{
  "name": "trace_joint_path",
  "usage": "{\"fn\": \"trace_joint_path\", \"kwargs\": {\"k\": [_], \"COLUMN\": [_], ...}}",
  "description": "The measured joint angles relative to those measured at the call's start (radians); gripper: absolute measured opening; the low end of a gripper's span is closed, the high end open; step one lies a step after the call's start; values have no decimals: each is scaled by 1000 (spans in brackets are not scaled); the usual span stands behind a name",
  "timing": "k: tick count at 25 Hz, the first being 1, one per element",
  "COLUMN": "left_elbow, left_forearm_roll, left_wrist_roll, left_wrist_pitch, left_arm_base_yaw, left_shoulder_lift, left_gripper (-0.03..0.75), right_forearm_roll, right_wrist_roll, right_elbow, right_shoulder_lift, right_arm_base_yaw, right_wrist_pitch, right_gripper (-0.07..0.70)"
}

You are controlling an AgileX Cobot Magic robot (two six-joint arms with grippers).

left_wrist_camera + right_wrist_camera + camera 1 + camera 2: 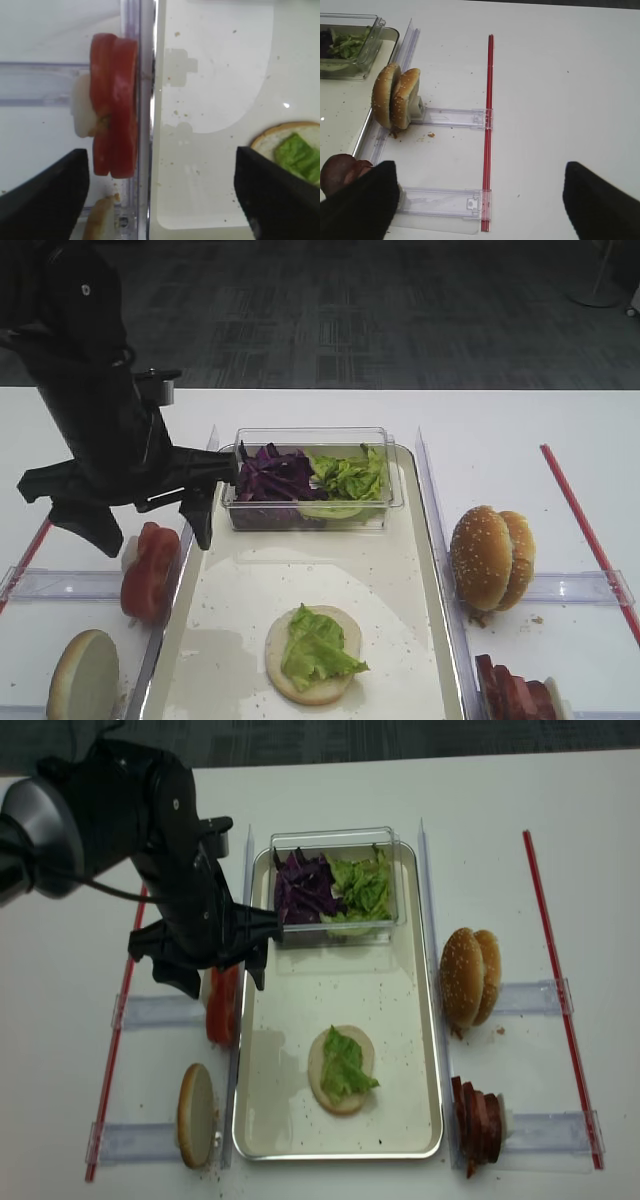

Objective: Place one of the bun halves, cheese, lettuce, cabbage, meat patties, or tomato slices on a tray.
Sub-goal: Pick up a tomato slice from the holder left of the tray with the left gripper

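Left hand (pixel 160 200), spread wide and empty, is poised above upright glossy red tomato slices (pixel 114 125); being slippery and soft, their flat faces should be pinched gently.

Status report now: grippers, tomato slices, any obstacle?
Left gripper open above the tomato slices, holding nothing. Right gripper open, empty. Tray holds bun half with lettuce. No obstacle seen.

meat patties (pixel 340 172): being cut off by the right wrist view's left edge, half behind a dark finger
bun half (pixel 100 220): only a blurred sliver showing, bottom edge cutting it
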Motion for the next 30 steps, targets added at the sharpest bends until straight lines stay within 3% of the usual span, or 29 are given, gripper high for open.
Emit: {"fn": "trace_joint_path", "kwargs": {"k": [4, 30], "left_elbow": [0, -6], "left_forearm_roll": [-15, -40], "left_wrist_roll": [0, 43], "left_wrist_pitch": [-34, -62], "left_arm_base_yaw": [0, -8], "left_shoulder_lift": [0, 112], "left_gripper": [538, 533], "right_forearm_roll": [0, 0], "right_wrist_roll": [0, 0], "right_elbow": [0, 0], "right_shoulder_lift": [0, 0], "right_arm_base_yaw": [0, 0], "right_wrist_pitch": [0, 0], "right_gripper": [676, 676]}}
